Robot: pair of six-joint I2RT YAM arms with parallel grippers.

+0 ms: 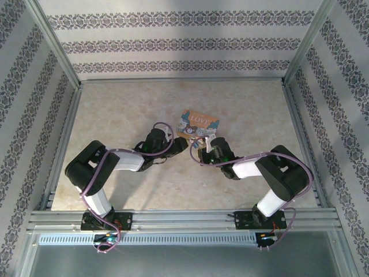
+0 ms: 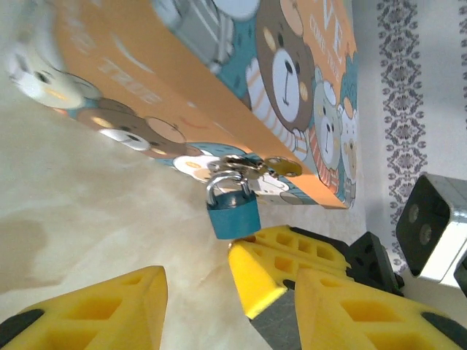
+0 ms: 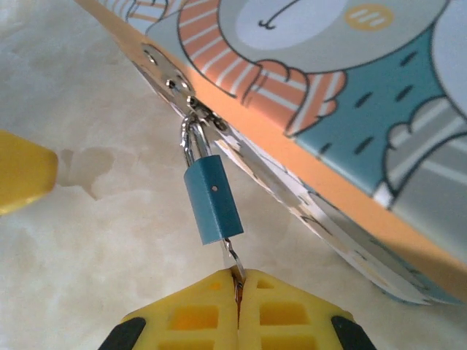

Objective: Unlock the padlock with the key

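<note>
One small blue padlock [image 3: 213,204] hangs by its silvery shackle from a metal hasp [image 3: 171,76] on the near edge of a flat orange book [image 3: 350,87] printed with cartoon bears. In the right wrist view its long axis runs from the shackle at upper left to the keyhole end at lower right, and that end points at the camera's own fingers. The key [image 3: 232,257], a thin silvery sliver, sticks out of the bottom of the lock body in line with that axis. Its other end is pinched between the yellow pads of the right gripper [image 3: 237,283], whose jaws are clenched on it with no gap.

From the left wrist, the padlock [image 2: 233,213] points shackle-up, its body dangling beside the marbled table [image 2: 87,211]. The left gripper [image 2: 226,306] sits just below it with its jaws spread apart, gripping nothing.

From above, the orange book [image 1: 199,121] lies mid-table, tilted, and both grippers meet at its near edge.
</note>
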